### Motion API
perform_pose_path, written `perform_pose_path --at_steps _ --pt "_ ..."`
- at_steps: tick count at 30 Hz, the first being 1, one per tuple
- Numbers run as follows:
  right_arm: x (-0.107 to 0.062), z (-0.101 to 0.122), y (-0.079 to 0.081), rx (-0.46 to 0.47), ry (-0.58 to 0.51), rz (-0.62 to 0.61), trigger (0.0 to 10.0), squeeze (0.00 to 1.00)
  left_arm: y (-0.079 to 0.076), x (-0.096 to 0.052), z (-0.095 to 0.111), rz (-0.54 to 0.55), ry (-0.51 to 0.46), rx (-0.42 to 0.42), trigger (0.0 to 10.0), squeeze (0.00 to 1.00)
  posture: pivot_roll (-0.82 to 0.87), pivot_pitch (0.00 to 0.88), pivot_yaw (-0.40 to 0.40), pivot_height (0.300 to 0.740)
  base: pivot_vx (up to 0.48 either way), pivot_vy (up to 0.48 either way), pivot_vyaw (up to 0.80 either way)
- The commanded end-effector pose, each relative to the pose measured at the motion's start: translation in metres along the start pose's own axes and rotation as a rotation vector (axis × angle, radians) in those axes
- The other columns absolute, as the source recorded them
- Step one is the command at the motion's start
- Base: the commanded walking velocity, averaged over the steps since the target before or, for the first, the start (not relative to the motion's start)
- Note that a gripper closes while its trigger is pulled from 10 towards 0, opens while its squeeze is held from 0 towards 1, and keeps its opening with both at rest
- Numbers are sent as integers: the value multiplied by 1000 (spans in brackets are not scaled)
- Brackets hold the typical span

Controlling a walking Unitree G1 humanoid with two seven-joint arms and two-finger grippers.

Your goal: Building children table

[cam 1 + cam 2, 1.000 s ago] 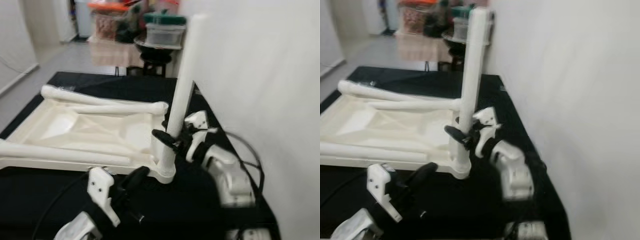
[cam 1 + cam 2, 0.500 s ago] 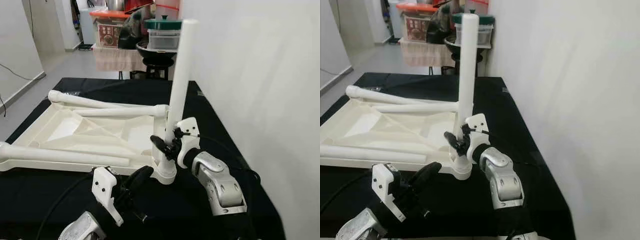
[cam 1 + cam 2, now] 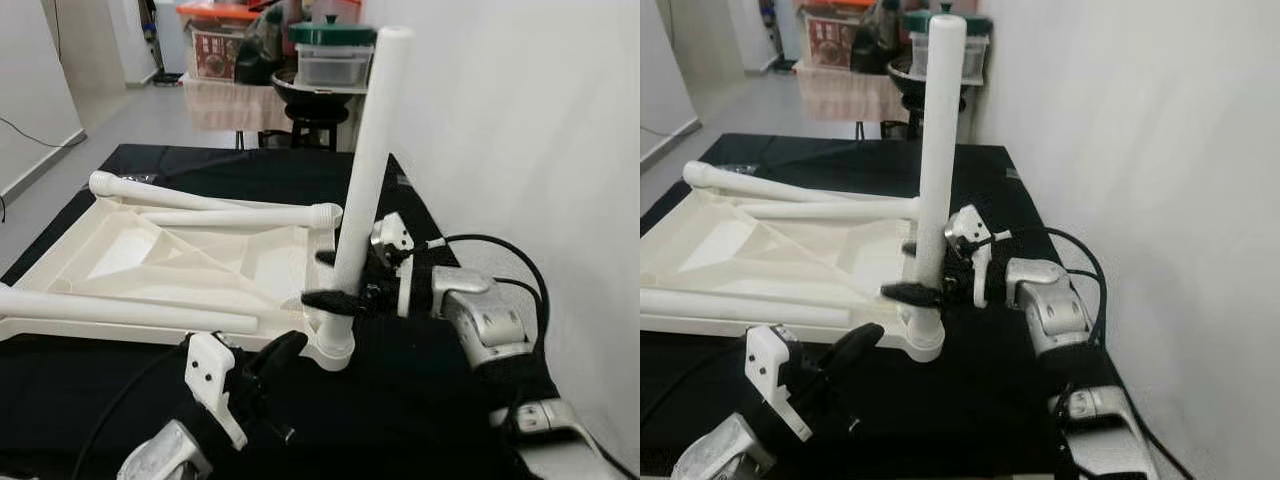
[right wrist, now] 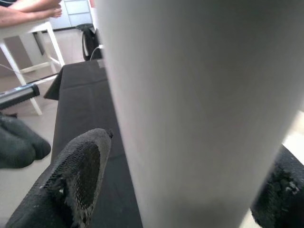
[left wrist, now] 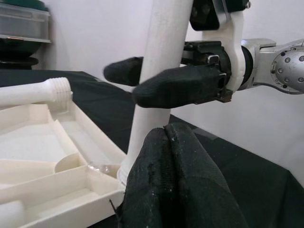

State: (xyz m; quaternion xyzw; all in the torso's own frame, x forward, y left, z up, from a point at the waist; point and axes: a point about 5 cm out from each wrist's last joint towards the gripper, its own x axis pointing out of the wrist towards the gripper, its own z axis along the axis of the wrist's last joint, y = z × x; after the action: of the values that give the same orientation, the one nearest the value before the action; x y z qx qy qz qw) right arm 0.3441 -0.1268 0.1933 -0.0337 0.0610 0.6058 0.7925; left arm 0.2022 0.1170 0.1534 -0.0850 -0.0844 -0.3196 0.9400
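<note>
Right gripper (image 3: pixel 332 278) straddles upright white leg (image 3: pixel 367 170) (smooth, cylindrical, slightly tilted).

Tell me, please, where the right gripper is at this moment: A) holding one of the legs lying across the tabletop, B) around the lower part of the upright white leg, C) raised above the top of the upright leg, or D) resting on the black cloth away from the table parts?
B: the right gripper has one black finger on each side of the upright white leg, just above where it meets the tabletop corner.
</note>
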Motion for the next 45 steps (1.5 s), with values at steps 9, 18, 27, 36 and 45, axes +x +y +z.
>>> perform_pose_path --at_steps 9,18,27,36,45 --pt "-4 8 -13 16 -8 12 0 0 -1 0 -3 1 10 -3 10000 0 33 0 -109 740 0 0 0" --pt "-27 -16 0 21 32 -64 0 0 -1 0 -2 2 8 -1 10000 0 29 0 -117 740 0 0 0" --pt "32 -59 49 244 52 -771 0 0 2 -3 0 2 8 3 10000 0 -13 0 -83 740 0 0 0" --pt "31 -38 21 194 36 -781 10000 1000 4 1 0 5 0 8 10000 0 -5 0 -105 740 0 0 0" --pt "31 4 8 123 -103 -515 10000 0 2 3 -1 2 0 4 10000 0 10 0 -110 740 0 0 0"
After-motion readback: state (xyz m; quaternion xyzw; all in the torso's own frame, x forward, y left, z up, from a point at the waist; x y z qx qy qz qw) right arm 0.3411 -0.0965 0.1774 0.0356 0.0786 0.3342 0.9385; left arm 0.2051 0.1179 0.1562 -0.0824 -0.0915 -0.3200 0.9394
